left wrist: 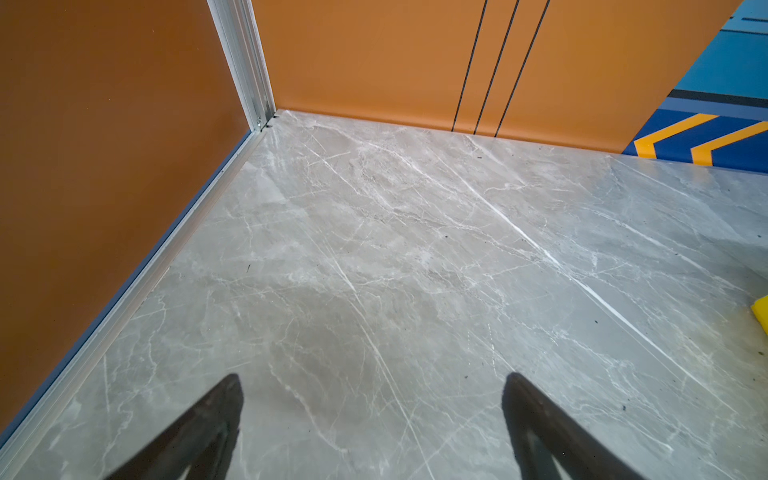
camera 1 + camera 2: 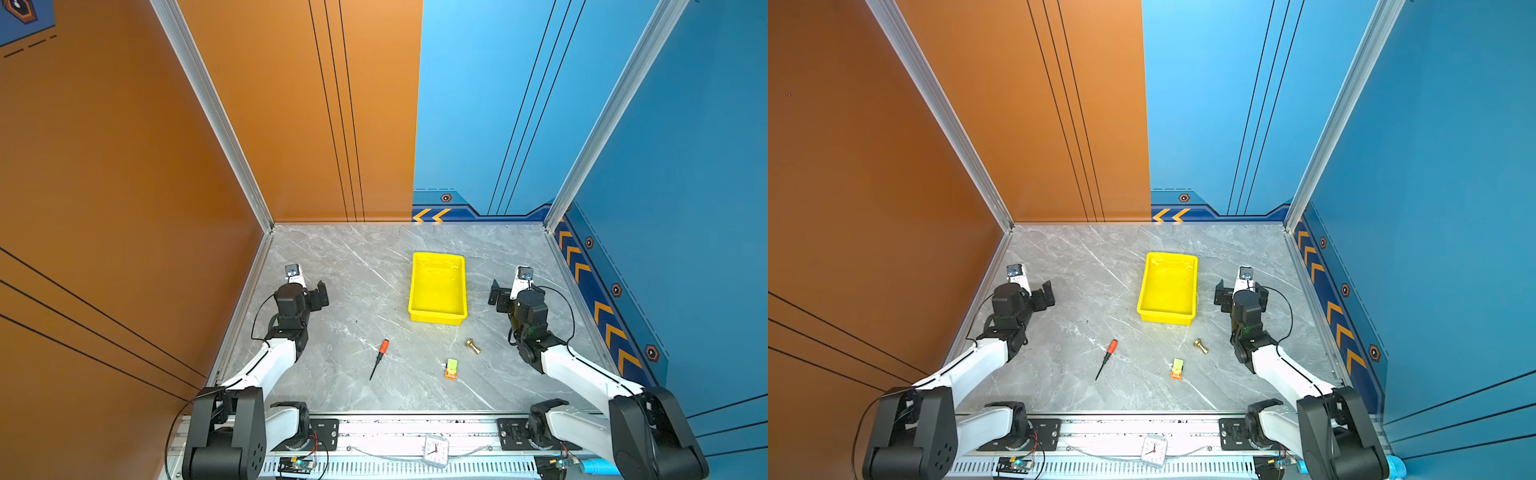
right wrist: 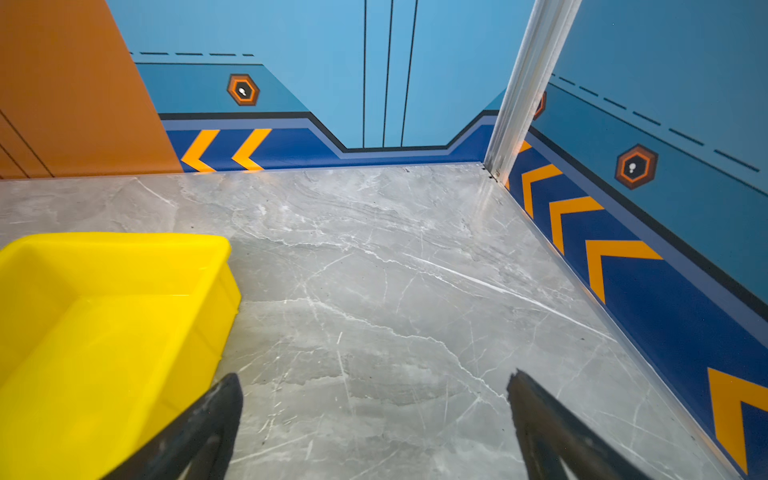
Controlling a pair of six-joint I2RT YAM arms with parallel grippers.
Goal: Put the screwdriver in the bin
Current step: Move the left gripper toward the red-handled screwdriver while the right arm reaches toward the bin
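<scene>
The screwdriver (image 2: 379, 358) (image 2: 1106, 358) has an orange-red handle and a thin black shaft. It lies flat on the grey marble table, near the front and left of the middle. The bin (image 2: 436, 318) (image 2: 1167, 318) is a yellow tray standing behind it and to its right, with nothing inside. My left gripper (image 2: 319, 294) (image 2: 1044, 293) (image 1: 373, 377) is open over bare table at the left, far from the screwdriver. My right gripper (image 2: 498, 296) (image 2: 1223, 296) (image 3: 374, 374) is open just right of the bin (image 3: 124, 239). The left wrist view catches only a corner of the bin (image 1: 761, 318).
A small brass fitting (image 2: 473, 345) and a green-orange block (image 2: 451, 368) lie in front of the bin, right of the screwdriver. Orange and blue walls close in the table on three sides. A small clock (image 2: 435, 451) sits on the front rail.
</scene>
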